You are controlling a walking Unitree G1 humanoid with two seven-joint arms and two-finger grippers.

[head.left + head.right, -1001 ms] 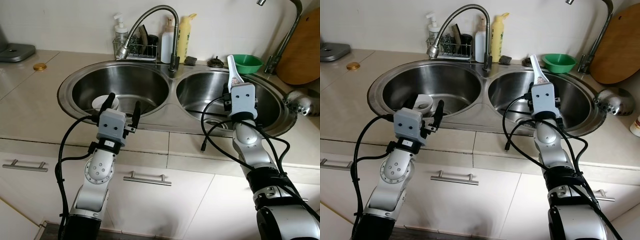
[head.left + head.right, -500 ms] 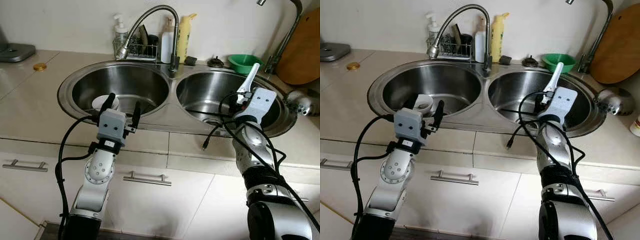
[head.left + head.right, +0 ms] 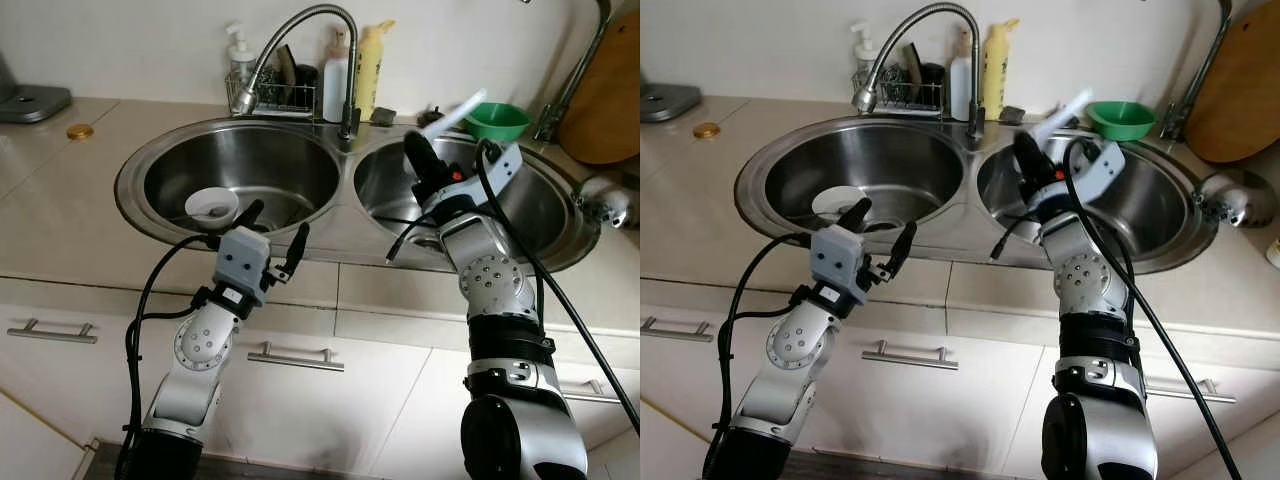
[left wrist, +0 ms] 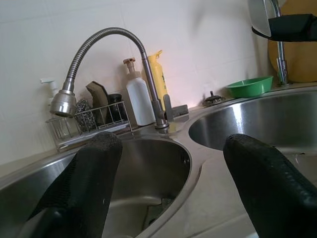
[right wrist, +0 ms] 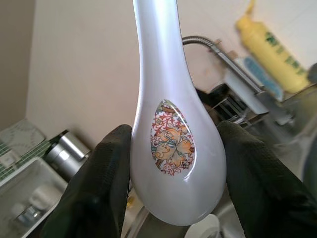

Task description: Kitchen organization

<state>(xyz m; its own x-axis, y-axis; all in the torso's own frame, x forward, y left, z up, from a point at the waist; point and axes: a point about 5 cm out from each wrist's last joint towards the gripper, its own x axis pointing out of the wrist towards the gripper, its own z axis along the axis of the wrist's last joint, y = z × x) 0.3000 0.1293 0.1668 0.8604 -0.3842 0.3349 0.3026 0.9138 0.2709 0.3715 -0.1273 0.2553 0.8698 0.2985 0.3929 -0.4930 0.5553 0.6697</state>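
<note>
A white spoon [image 5: 173,124] with a flower picture is pinched by the right gripper [image 3: 432,165] over the right sink [image 3: 545,215]. The left gripper [image 3: 275,235] is held wide open.

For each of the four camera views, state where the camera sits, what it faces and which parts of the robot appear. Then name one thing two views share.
Left eye view: on the head, looking down at the double sink; both arms, the left gripper open, the right gripper holding a spoon.
Right eye view: beside it, same scene.
Left wrist view: on the left wrist, facing the faucet over the sink; two black fingers.
Right wrist view: on the right wrist, facing the spoon; two fingers clamp its bowl.
Shared: the yellow bottle, in the left wrist and eye views.
</note>
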